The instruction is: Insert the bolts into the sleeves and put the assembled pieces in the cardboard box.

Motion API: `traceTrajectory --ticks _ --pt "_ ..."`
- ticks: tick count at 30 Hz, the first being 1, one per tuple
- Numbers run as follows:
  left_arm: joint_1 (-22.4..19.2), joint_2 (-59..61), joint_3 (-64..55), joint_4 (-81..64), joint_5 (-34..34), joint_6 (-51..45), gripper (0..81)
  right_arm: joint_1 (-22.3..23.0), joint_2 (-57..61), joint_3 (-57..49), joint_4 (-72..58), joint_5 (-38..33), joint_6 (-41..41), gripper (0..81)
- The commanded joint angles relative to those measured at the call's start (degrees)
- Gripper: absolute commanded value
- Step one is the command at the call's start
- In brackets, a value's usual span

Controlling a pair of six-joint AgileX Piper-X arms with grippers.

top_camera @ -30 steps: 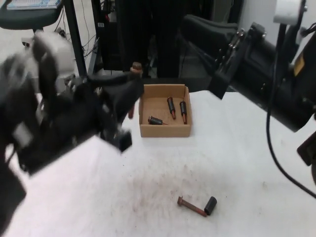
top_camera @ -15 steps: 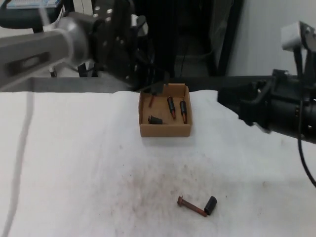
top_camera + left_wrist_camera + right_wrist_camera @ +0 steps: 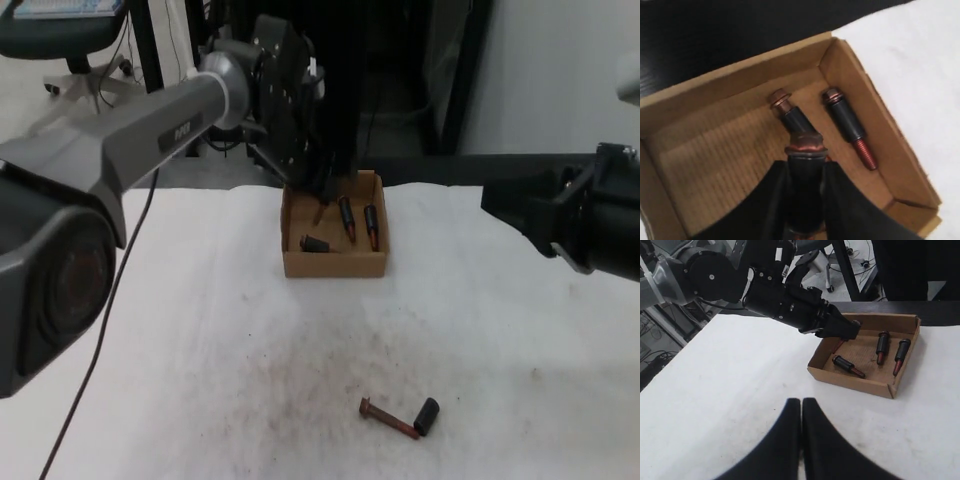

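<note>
Three assembled pieces (image 3: pixel 347 218) lie in the cardboard box (image 3: pixel 333 266), and we see a fourth piece (image 3: pixel 805 150) clamped in the left gripper (image 3: pixel 805 172) just above the box's floor. The right gripper (image 3: pixel 801 402) hangs over the white cloth (image 3: pixel 200 330), fingers pressed together on nothing. A loose bolt (image 3: pixel 388 417) lies just beside a sleeve (image 3: pixel 427 415), well apart from the box.
</note>
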Motion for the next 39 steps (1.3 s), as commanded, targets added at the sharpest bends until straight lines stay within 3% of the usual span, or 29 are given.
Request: traceTrajectory --ticks 1,5,7,13,15,19,21,25,32,39 --pt "-0.07 -0.35 -0.93 -0.54 -1.91 3.99 0.2 -0.19 -0.49 -0.26 0.36 -0.24 -0.53 0.8" --pt "-0.07 -0.11 -0.93 -1.23 -2.02 6.27 0.4 -0.19 -0.49 -0.26 0.17 -0.24 -2.31 0.8" --pt "-0.07 -0.11 -0.93 -1.49 -2.02 6.27 4.3 -0.19 -0.49 -0.26 0.17 -0.24 -3.41 0.8" --pt "-0.07 -0.29 -0.93 -1.73 -1.54 6.27 31.1 -0.19 -0.49 -0.26 0.17 -0.24 -3.94 6.4" --pt "-0.07 -0.29 -0.93 -1.6 -1.54 6.27 34.9 -0.19 -0.49 -0.26 0.17 -0.24 -3.94 8.6" --pt "-0.07 -1.02 -0.93 -0.45 -1.54 3.52 34.7 -0.19 -0.49 -0.26 0.17 -0.24 -3.94 8.7" --pt "-0.07 -2.22 -0.93 1.06 -1.54 1.16 30.4 -0.19 -0.49 -0.26 0.17 -0.24 -3.94 8.7" --pt "-0.07 -6.78 -0.93 9.05 -1.54 0.83 0.3 -0.19 -0.32 -0.26 0.28 0.08 -8.12 8.7" --pt "-0.55 -17.3 6.48 29.0 -2.45 6.78 0.3 -0.19 2.33 -0.26 0.28 0.07 -9.65 8.7" --pt "-4.37 -39.4 38.44 26.02 -2.45 6.64 0.3 2.46 7.79 -0.26 0.28 -0.04 -13.59 8.7"
